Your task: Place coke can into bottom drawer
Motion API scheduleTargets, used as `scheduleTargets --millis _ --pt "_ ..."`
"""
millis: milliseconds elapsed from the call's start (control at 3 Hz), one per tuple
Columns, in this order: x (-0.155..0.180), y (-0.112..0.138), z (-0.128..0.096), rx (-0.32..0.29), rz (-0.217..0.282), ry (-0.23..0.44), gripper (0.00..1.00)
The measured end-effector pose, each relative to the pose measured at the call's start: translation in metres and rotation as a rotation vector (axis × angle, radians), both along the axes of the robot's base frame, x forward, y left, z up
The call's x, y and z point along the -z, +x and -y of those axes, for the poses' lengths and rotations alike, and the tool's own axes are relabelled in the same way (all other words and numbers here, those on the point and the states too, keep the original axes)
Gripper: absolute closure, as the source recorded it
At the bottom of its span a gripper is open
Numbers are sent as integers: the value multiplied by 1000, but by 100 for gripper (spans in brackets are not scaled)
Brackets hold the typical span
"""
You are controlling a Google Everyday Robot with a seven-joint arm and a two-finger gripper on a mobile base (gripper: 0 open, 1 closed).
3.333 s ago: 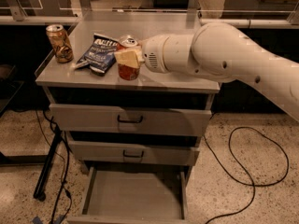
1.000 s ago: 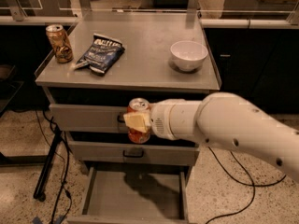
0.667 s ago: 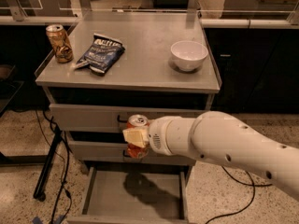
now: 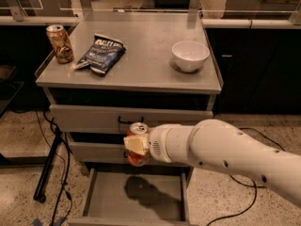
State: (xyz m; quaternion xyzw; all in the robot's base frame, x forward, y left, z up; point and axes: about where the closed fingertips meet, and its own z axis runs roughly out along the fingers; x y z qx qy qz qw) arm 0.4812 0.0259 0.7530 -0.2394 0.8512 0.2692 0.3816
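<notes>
Coke can (image 4: pixel 138 159): upright, clamped in the gripper (image 4: pixel 137 145)
Bottom drawer (image 4: pixel 106 204): open, below the gripper
Lowering: we should descend vertically, releasing once the base touches down

Gripper (image 4: pixel 136 146) with coke can (image 4: pixel 138 160) — lower now, above bottom drawer (image 4: pixel 109 202)

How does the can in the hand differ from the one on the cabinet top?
The coke can is red; the gold-brown can is not. The hand holds the coke can in the air above the open bottom drawer; the gold-brown can stands on the cabinet top. Both are upright.
</notes>
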Motion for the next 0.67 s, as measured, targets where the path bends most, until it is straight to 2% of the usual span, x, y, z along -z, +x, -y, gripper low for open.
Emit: scheduleTargets --millis 333,667 --pt "74 4 6 82 -59 12 100" --pt "74 4 6 82 -59 12 100"
